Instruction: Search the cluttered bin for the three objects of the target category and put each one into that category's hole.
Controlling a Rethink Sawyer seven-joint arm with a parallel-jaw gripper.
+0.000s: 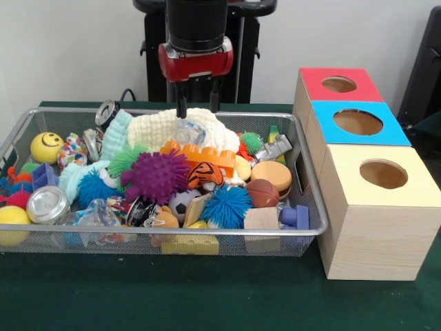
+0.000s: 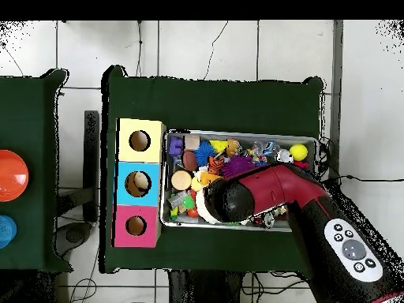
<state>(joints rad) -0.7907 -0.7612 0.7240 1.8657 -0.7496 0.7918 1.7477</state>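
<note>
A dark green table [image 1: 207,296] carries everything, spreading out on all sides below the pincer [image 1: 197,105]. The red and black arm [image 2: 316,207] comes down from above in the front view and crosses the lower right of the overhead view. Directly beneath the pincer sits the cluttered bin [image 1: 172,239], a wide silver wire-mesh basket heaped with toys. To the picture's right of the pincer in the front view stand three wooden boxes touching in a row beside the bin, each with a round hole on top: a red-topped box [image 1: 339,84] farthest back, a blue-topped box [image 1: 358,123] in the middle, and a yellow-topped box [image 1: 382,176] nearest the camera. The pincer's two thin black fingers [image 1: 182,105] hang apart with a clear gap between them, holding nothing, their tips just above a cream knitted cloth [image 1: 182,127] at the back of the bin. Just in front of the pincer lies an orange building block [image 1: 207,157], and beside that a purple spiky ball [image 1: 155,176]. Farther forward is a blue spiky ball [image 1: 226,205]. Well off to the picture's left rests a yellow smiley ball [image 1: 46,147].
</note>
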